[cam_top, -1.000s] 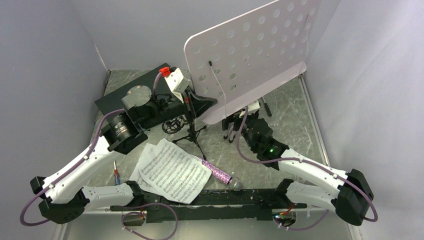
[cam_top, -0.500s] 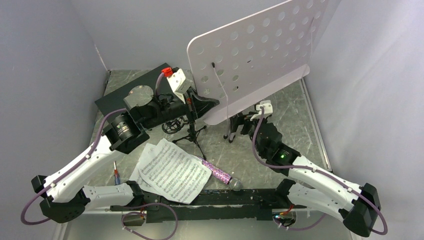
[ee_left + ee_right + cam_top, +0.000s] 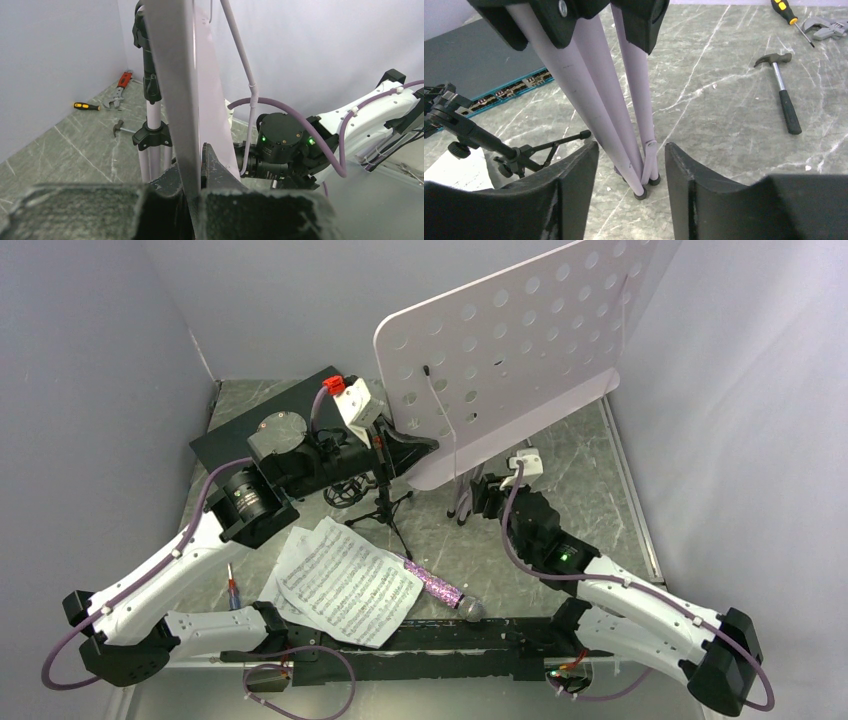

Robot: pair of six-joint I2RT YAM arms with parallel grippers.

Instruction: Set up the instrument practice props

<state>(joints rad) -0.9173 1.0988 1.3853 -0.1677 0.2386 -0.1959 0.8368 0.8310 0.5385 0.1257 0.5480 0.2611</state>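
I'm judging this as early in the setup. I'm holding the music stand (image 3: 500, 350) up toward 1 o'clock on the desk (image 3: 580, 460), with my left pincer (image 3: 385, 448) clamped shut on the lower lip of its perforated panel. Its tripod legs (image 3: 589, 95) are bunched together with the feet nearly touching, so I'm doubting it would stand by itself. My right pincer (image 3: 631, 149) is sitting part-open astride those legs well above the feet, with a gap showing on either side, so it's gripping nothing. The sheet-music pages (image 3: 345, 582) are lying flat at 7 o'clock. The microphone (image 3: 437, 588) is lying just beside them at 6 o'clock. The black mic stand (image 3: 380, 505) is standing near the centre without it. I'm reckoning what's left is spreading the legs, placing the pages and mounting the microphone.
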